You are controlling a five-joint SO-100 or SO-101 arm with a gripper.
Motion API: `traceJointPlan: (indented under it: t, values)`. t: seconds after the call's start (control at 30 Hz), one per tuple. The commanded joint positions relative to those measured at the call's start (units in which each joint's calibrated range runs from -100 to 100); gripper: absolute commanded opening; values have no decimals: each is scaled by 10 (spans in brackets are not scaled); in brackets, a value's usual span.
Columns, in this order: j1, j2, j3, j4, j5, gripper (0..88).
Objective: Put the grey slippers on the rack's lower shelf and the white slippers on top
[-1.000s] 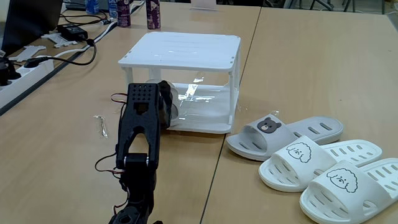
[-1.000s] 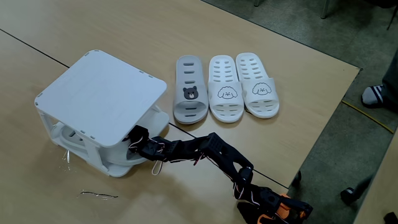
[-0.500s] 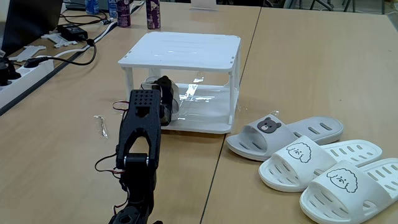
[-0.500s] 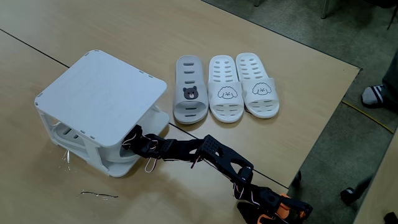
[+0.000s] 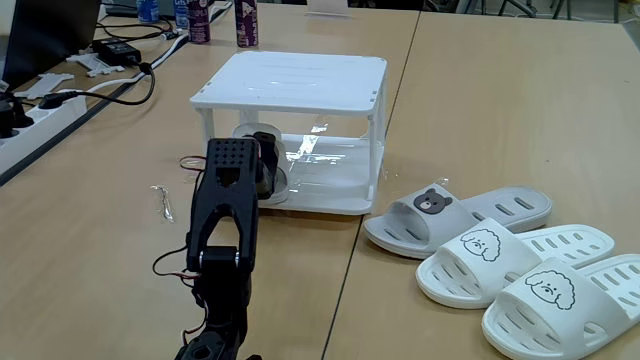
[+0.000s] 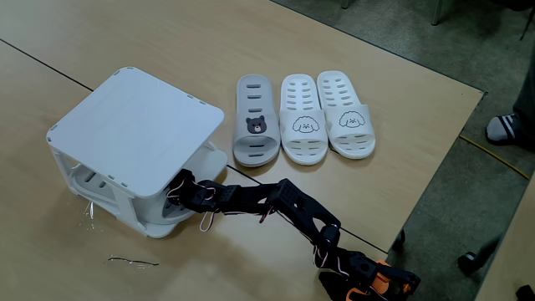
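Tool [image 5: 268,170] inside rack [image 5: 290,80] over lower shelf [image 5: 330,180], grip state unclear, grey slipper [image 5: 455,215] well apart

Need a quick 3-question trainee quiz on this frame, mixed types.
1. True or false: the rack's solid top tier is bare.
2. Which slipper lies nearest the rack among the three on the table? A) bear-face grey slipper B) a dog-face white slipper
3. Fill in: the gripper reaches into the rack at the ___ shelf.

Key: 1 true; 2 A; 3 lower. A second grey slipper shows partly under the top tier; whether the gripper is open is hidden.
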Motion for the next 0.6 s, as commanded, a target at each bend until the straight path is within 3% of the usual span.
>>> traceJointPlan:
  t: [0.0, 0.17, 0.3, 0.57]
  values:
    - [-1, -141, 61, 2, 4, 190]
    - [0, -211, 166, 2, 4, 190]
    - [-2, -232, 201, 1, 4, 296]
    - [-3, -256, 240, 1, 4, 304]
